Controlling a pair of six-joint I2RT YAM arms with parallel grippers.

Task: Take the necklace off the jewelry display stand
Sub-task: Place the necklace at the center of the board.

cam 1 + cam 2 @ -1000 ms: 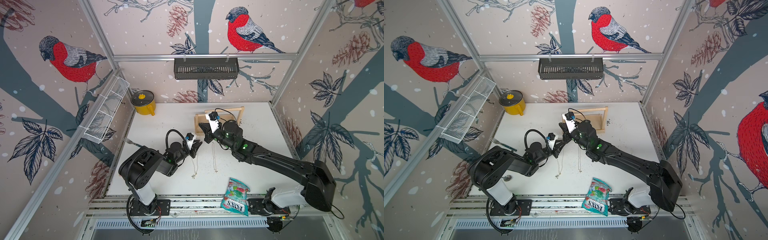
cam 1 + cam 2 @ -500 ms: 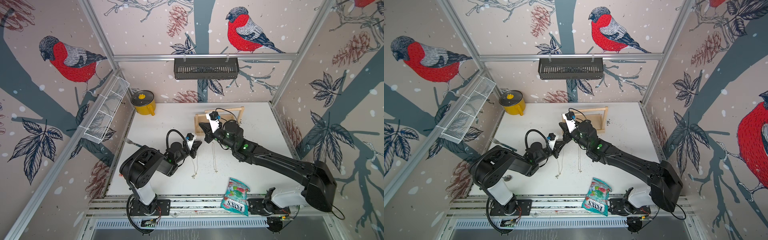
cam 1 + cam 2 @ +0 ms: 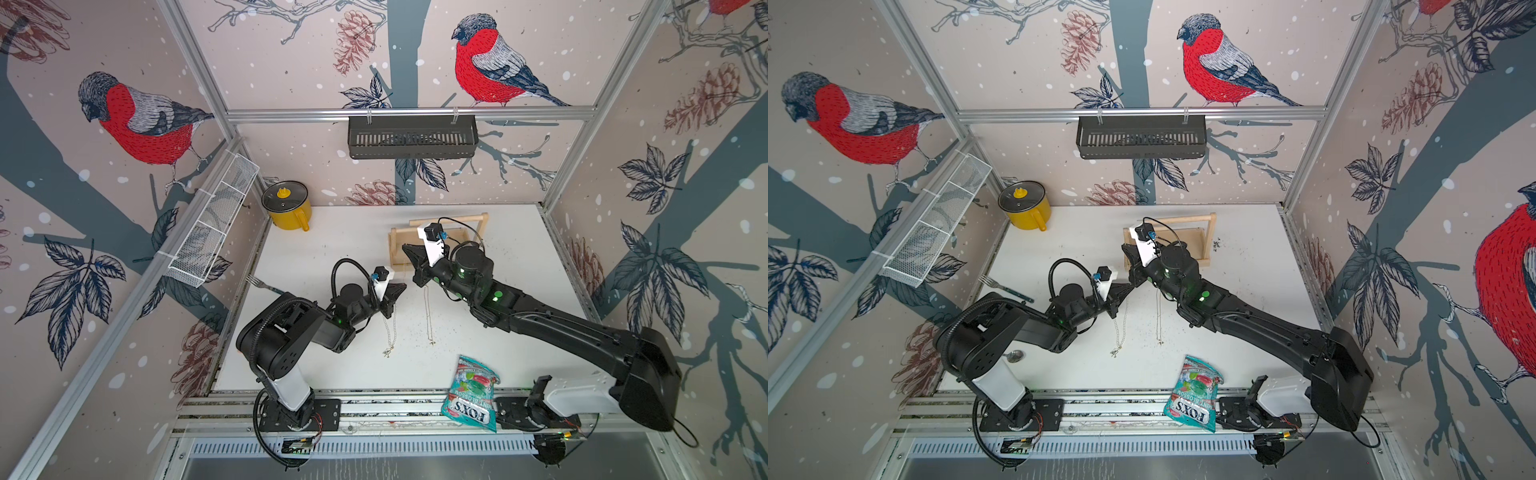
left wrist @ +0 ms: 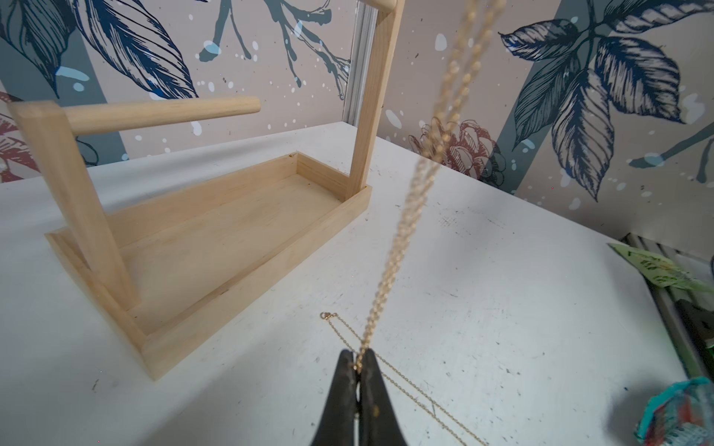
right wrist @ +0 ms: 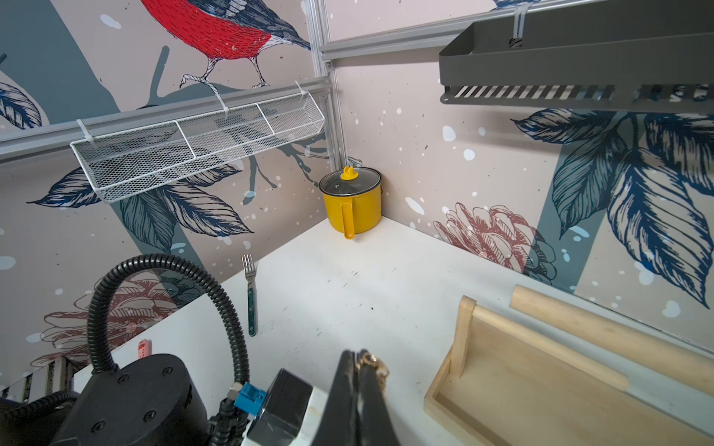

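**Candy bag** (image 3: 471,392): on the front rail, well apart from the work.

**Pale chain** (image 3: 390,328), **thin gold chain** (image 3: 428,316): loose on the white table (image 3: 332,249) between the arms. Neither looks gripped in a top view.

**Left gripper** (image 4: 360,361): fingers pressed together on the necklace (image 4: 427,166). The gold beaded strand is pinched at the tips and rises steeply out of the wrist view.

**Right gripper** (image 5: 357,357): higher and just beyond the left one. The jaws are closed with a bit of gold chain caught at the tips, probably the same necklace.

**Jewelry display stand** (image 4: 247,278): upright, beyond both grippers. Its dowel (image 4: 162,112) is bare and nothing lies in the tray.

**Yellow pot** (image 3: 286,208): far corner, untouched.

**Status:** the necklace hangs between the grippers, beside the stand and not on it. The removal looks done; setting the necklace down and letting go appear to remain.
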